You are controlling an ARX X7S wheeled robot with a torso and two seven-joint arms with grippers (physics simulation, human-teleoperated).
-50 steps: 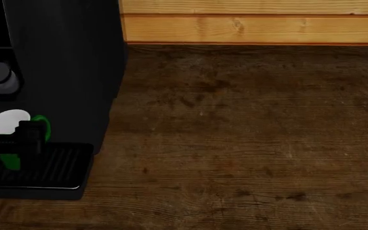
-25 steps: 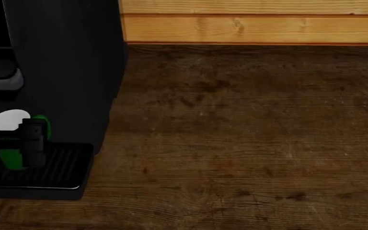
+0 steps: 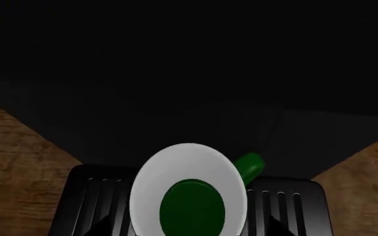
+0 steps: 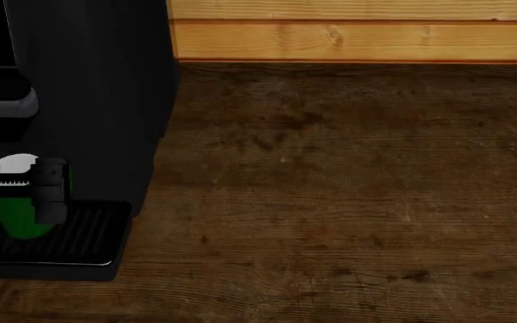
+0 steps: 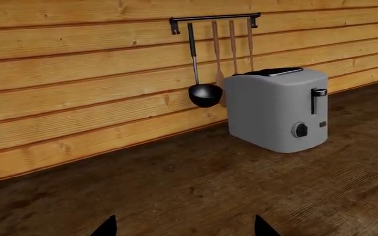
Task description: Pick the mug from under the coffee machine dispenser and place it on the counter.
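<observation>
At the far left, the coffee machine dispenser [image 4: 88, 94] rises as a tall black box. One mug [image 4: 21, 212] sits on its ribbed drip tray [image 4: 79, 235], upright, long axis vertical, handle [image 3: 249, 164] toward the machine's body. The left gripper [image 4: 25, 188] is open at the mug. Rightward, the counter [image 4: 349, 202] lies open to the plank wall [image 4: 357, 30]. The right gripper [image 5: 183, 231] is spread open over wood; beyond it stand one toaster [image 5: 277, 108] and one rail of four utensils [image 5: 218, 59].

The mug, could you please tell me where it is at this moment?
In the head view the mug is at the far left, over the ribbed drip tray of the coffee machine dispenser, with the left end effector at it.
</observation>
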